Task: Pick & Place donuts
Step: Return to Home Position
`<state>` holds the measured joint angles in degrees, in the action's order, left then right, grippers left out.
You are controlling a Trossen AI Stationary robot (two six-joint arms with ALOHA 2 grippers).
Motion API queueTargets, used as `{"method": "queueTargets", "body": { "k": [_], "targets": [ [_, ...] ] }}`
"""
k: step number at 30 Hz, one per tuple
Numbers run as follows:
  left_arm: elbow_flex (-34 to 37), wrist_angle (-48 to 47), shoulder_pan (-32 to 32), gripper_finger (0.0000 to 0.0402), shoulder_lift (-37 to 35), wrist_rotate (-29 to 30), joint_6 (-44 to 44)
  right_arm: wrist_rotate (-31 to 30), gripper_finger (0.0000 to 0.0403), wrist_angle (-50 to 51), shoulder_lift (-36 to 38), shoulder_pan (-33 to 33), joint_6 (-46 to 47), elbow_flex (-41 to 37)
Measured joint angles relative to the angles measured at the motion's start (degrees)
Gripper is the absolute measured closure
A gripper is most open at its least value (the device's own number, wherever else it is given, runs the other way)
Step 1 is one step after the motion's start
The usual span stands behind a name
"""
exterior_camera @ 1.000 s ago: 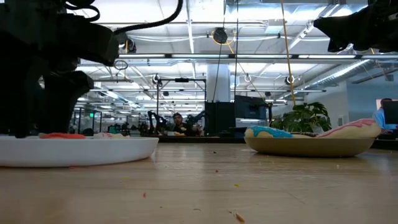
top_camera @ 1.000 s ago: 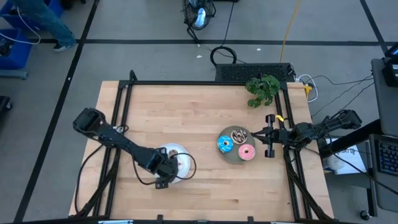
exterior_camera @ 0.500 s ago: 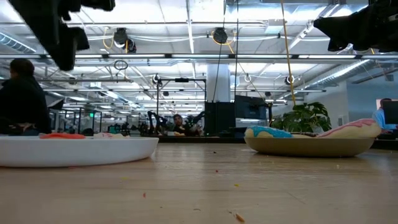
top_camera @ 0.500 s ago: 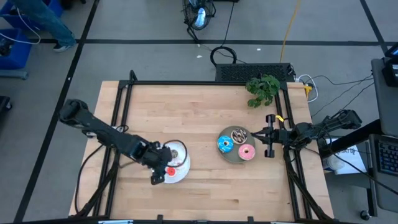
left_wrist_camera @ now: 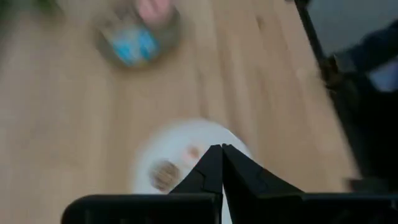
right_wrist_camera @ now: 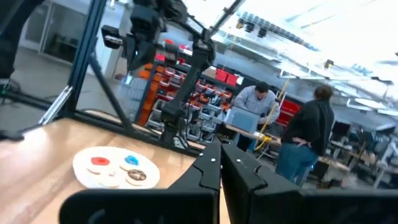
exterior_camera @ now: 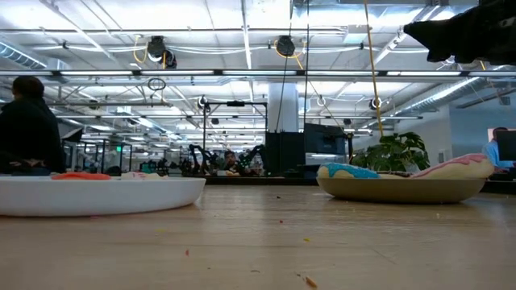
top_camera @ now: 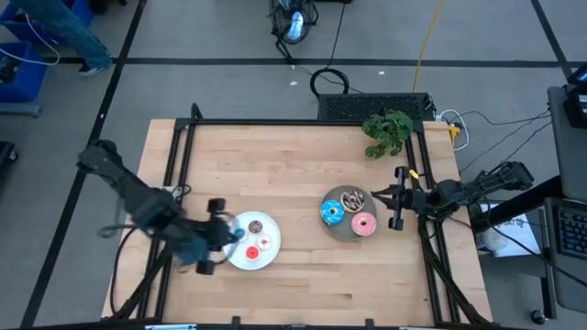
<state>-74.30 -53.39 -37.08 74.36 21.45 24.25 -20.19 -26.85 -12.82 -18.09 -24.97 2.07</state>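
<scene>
Plastic or soft rubber is our guess for these toy donuts. We expect them to be light, fairly stiff and hard to damage, though a smooth glaze may slide under a hard pinch. We would take a ring across one side, with one finger through the hole and one on the outer edge. The four tiny ones leave little room for that, so we would likely pinch them across the whole ring.

Three larger rings lie close together on the grey plate [top_camera: 341, 232]: the blue donut [top_camera: 331, 213], the pink donut [top_camera: 363, 223] and the white-striped brown donut [top_camera: 351, 198]. The tiny ones sit on the white plate [top_camera: 248, 264]: the red donut [right_wrist_camera: 99, 162], the small blue donut [right_wrist_camera: 130, 160], the small brown donut [right_wrist_camera: 137, 176] and the whitish-pink donut [right_wrist_camera: 111, 178].

The left gripper [top_camera: 231, 236] hangs at the white plate's edge, on the side away from the grey plate. Its wrist view shows the fingertips pressed together with nothing between them. The right gripper [top_camera: 376, 195] sits just beside the grey plate, toward the table's right edge, its fingers likewise closed on nothing. With every ring on a plate and both tools empty, we judge the placing done.
</scene>
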Motion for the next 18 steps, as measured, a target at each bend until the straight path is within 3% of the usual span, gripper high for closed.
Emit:
{"method": "queueTargets", "body": {
  "k": [5,9,14,18],
  "targets": [
    [2.4,-0.6,-7.8,0.0397,-8.8,17.7,-5.6,-0.7,0.0403,-2.5,0.0,0.0,6.6,0.0],
    [9.4,3.6,-12.5,0.0395,-19.0,29.5,-9.7,-0.9,0.0403,-1.8,0.0,0.2,9.4,0.0],
    [25.4,21.5,-11.6,0.0397,-33.1,31.6,-21.0,-0.8,0.0403,-0.9,0.0,2.6,12.4,1.0],
    [40.3,42.8,-7.9,0.0398,-43.9,27.6,-34.1,-0.2,0.0403,4.9,0.0,5.5,14.1,2.8]
  ]
}}
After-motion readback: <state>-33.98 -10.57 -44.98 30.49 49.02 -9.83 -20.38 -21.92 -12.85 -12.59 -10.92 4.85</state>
